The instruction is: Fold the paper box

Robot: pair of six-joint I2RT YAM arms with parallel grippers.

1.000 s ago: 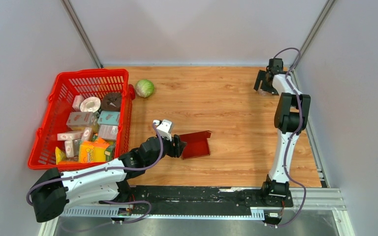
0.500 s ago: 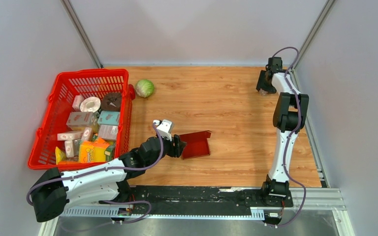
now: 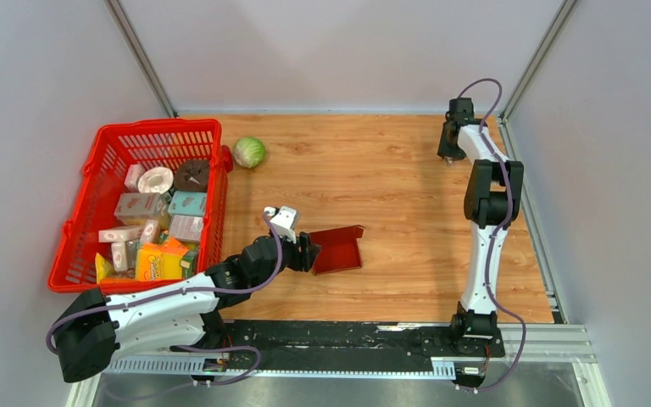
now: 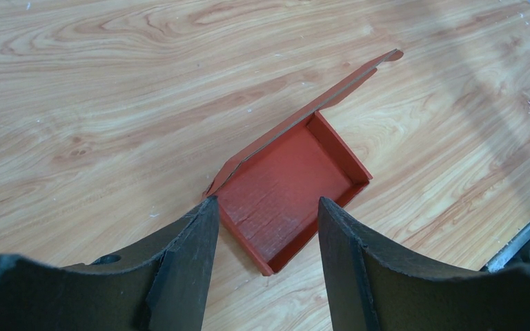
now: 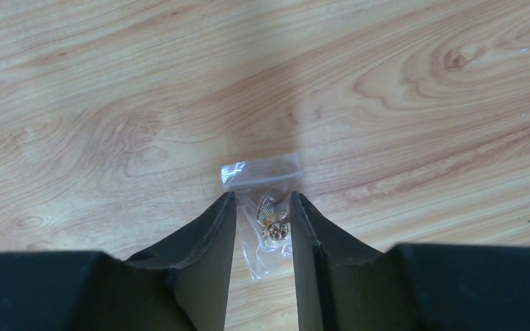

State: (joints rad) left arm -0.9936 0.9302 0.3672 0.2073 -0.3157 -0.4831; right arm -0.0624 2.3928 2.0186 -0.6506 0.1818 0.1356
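The paper box (image 3: 339, 248) is dark red cardboard, lying mid-table as a shallow open tray with its lid flap raised along the far side. In the left wrist view the paper box (image 4: 297, 183) shows low walls and an empty floor. My left gripper (image 3: 309, 253) is open at its near-left corner, and its fingertips (image 4: 203, 214) straddle that corner without touching it. My right gripper (image 3: 447, 154) is far away at the back right. It hangs over a small clear plastic bag (image 5: 262, 172) holding a gold trinket (image 5: 275, 224). The jaws stand narrow on either side of the bag, which lies flat on the wood.
A red mesh basket (image 3: 161, 127) with several printed cartons stands at the left. A green cabbage (image 3: 249, 152) lies beside its far right corner. Grey walls bound the table at the back and on both sides.
My right gripper's jaws have narrowed a lot around the small bag, and that wrist has shifted slightly left. The left arm and the box have not moved.
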